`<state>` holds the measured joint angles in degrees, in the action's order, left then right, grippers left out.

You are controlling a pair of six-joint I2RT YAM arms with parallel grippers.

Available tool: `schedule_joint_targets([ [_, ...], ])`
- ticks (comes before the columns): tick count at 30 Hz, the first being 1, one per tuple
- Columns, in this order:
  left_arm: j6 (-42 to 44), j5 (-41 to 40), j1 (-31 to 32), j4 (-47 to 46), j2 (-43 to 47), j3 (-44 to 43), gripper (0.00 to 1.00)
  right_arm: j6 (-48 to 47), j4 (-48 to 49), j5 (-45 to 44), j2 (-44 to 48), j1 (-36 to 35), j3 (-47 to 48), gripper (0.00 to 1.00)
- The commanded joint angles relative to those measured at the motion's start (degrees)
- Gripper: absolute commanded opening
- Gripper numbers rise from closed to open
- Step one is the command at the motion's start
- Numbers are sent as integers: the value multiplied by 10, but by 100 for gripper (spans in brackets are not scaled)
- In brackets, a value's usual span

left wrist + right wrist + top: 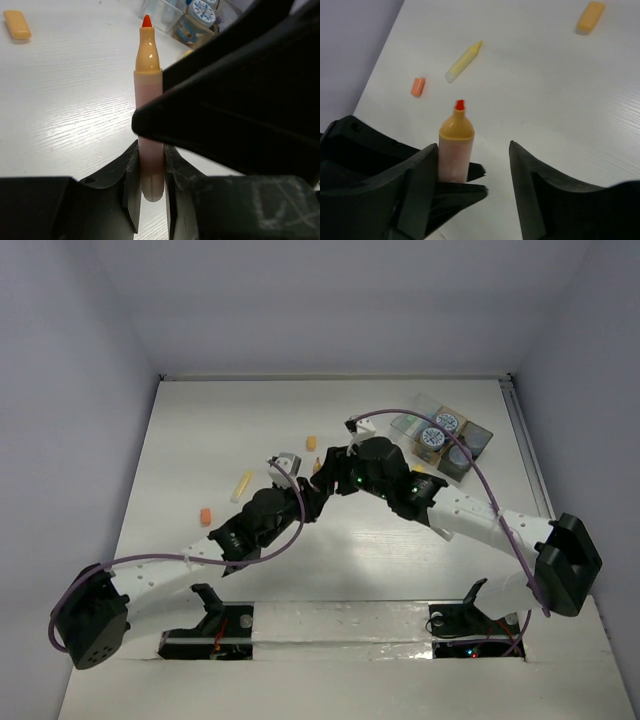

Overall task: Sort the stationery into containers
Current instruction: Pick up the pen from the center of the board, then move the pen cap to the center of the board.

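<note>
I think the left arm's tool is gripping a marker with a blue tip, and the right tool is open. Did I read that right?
Not quite. The tip is red, not blue, as the left wrist view shows. The rest holds: the left tool is gripping the marker, and the right tool is open.

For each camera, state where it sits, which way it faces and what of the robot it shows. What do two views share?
Top: above and behind the robot, looking down on the table and both arms.
Left wrist: looks along the left gripper, shut on a marker.
Right wrist: looks down past the open right gripper at the table.
Both wrist views share the marker.
</note>
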<state>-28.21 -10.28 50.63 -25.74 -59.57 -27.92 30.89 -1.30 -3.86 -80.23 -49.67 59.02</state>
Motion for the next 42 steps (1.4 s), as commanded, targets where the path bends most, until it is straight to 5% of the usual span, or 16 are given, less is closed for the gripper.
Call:
schedule_joint_targets([
  [1, 3, 4, 3, -30, 44, 19, 0, -29, -27, 51, 31, 38, 17, 66],
  [8, -19, -7, -3, 23, 113, 20, 0, -48, 7, 73, 13, 105, 29, 67],
  [18, -10, -22, -8, 125, 227, -18, 0, -16, 76, 64, -148, 129, 100, 65],
  [26, -4, -3, -8, 117, 278, 7, 0, -43, -72, 42, -397, 129, 349, 74],
  [33, -5, 25, -8, 137, 302, -13, 0, -63, -163, -14, -514, 129, 484, 84],
  [39, -7, 37, -8, 135, 310, -13, 0, -94, -211, -47, -594, 112, 586, 76],
  [42, -11, 44, -8, 134, 308, -11, 0, -108, -233, -56, -628, 106, 634, 63],
])
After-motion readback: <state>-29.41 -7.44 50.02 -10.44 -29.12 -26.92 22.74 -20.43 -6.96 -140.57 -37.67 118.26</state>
